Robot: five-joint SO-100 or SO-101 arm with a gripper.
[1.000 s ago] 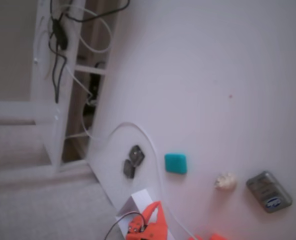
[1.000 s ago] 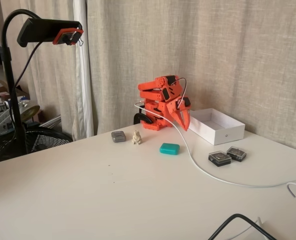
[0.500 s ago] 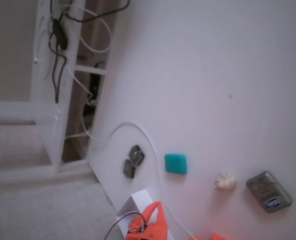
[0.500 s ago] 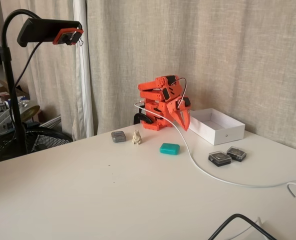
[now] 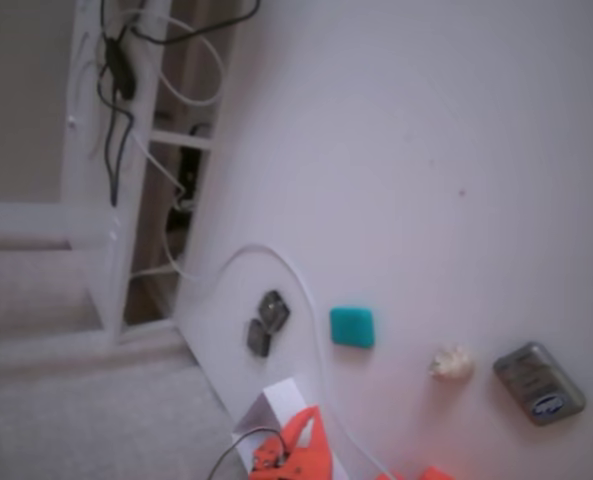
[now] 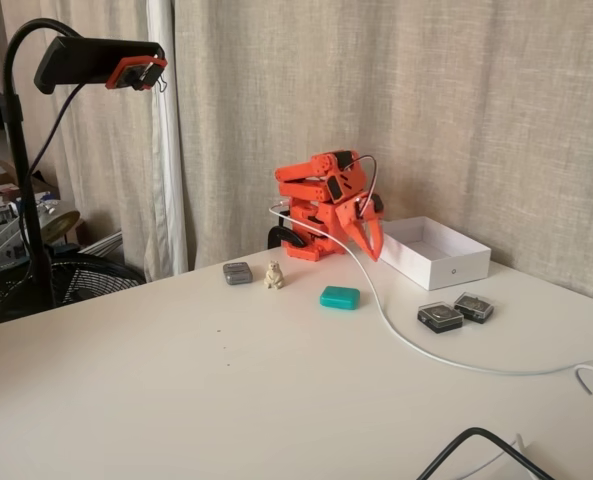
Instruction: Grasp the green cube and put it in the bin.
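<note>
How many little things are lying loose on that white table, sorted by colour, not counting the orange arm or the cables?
Teal-green: 1, the rounded green cube.
Dark grey: 2, a pair of small square blocks.
Grey: 1, a rounded tin with a blue label.
Cream: 1, a tiny figurine.
White: 1, the open rectangular bin.
Total: 6.

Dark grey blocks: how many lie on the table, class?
2. The dark grey blocks lie side by side near the white cable, right of the green cube in this fixed view. None seems hidden.
</note>
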